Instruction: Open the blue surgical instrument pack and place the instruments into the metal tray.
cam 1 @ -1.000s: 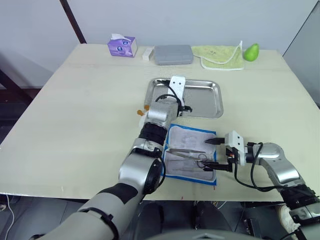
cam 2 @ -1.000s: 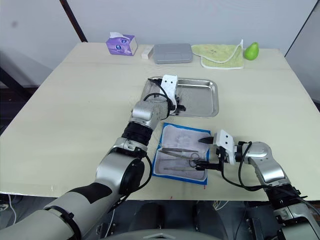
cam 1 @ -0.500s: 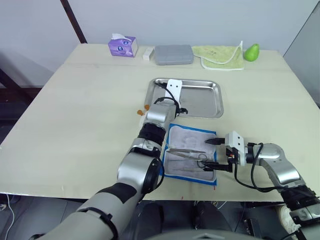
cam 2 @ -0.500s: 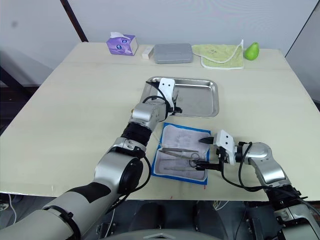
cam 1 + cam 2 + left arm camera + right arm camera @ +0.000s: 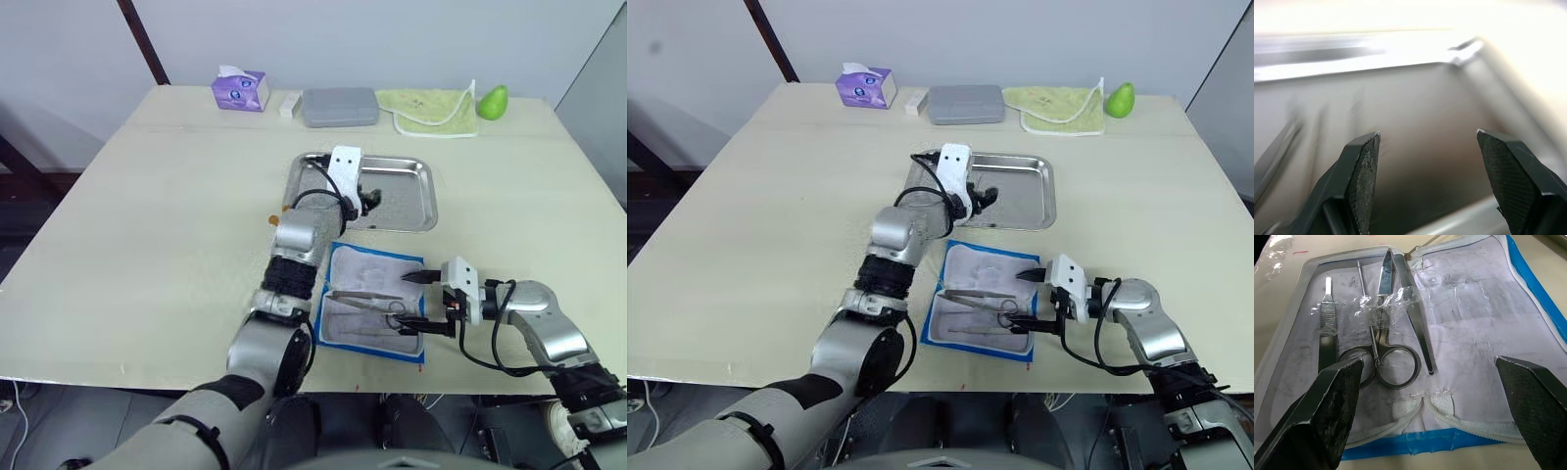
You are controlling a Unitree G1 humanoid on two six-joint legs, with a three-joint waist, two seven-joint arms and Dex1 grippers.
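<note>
The metal tray (image 5: 407, 204) lies at the table's middle. My left gripper (image 5: 366, 200) hovers just over its floor near the left half, fingers (image 5: 1364, 171) spread open with nothing between them. A slim blurred streak (image 5: 1273, 147) shows on the tray floor beside it; it is a metal instrument. The blue surgical instrument pack (image 5: 377, 262) lies unfolded in front of the tray, pale lining up. Other instruments (image 5: 1386, 347) sit in it: scissors, tweezers and a flat handle under clear straps. My right gripper (image 5: 411, 303) is open at the pack's right edge, low over the table.
Along the far edge stand a purple tissue box (image 5: 240, 91), a grey case (image 5: 340, 106), a green cloth (image 5: 431, 110) and a green pear (image 5: 493, 100). A small orange bit (image 5: 281, 215) lies left of the tray. The pack sits close to the table's front edge.
My left gripper has opened over the tray and shifted slightly toward the tray's middle. The right arm and the pack have stayed put.
</note>
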